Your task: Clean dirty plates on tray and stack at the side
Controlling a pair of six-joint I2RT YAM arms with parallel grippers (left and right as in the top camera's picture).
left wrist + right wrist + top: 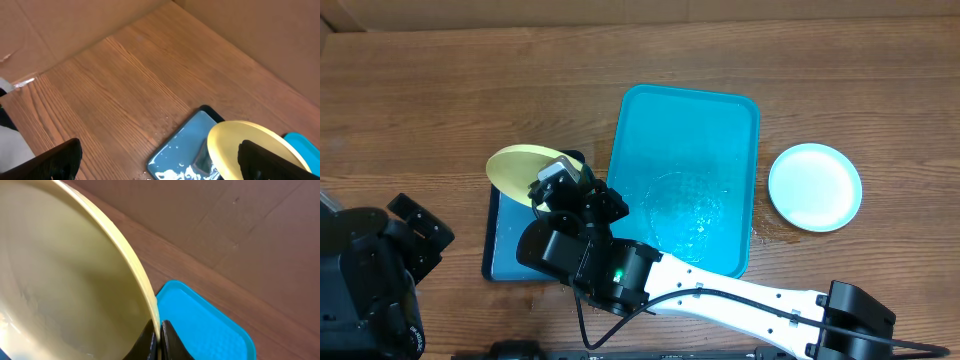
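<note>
My right gripper (159, 341) is pressed together on the rim of the pale yellow plate (518, 165), pinching only its thin edge, which I judge is the one hold a shallow plate offers and one that leaves the face free. The right wrist view shows that face filling the left of the frame, and I see no dark smears on the part in view. From overhead, the plate hangs tilted at centre left, above the upper end of the smaller dark-rimmed blue tray (500, 250). That tray carries wet drops, so I take the tilt to be letting water run off there rather than onto the table (440, 90). The big teal tray (720, 120) sits in the middle, wet-looking and with no plate on it. The white plate (815, 187) lies flat on the table just right of it, apart from its rim, and I read that as the start of the stack. My left gripper (162, 165) is spread wide at lower left, holding nothing and parked clear of the plate. The likely risk is the plate slipping in such a narrow, wet pinch.
</note>
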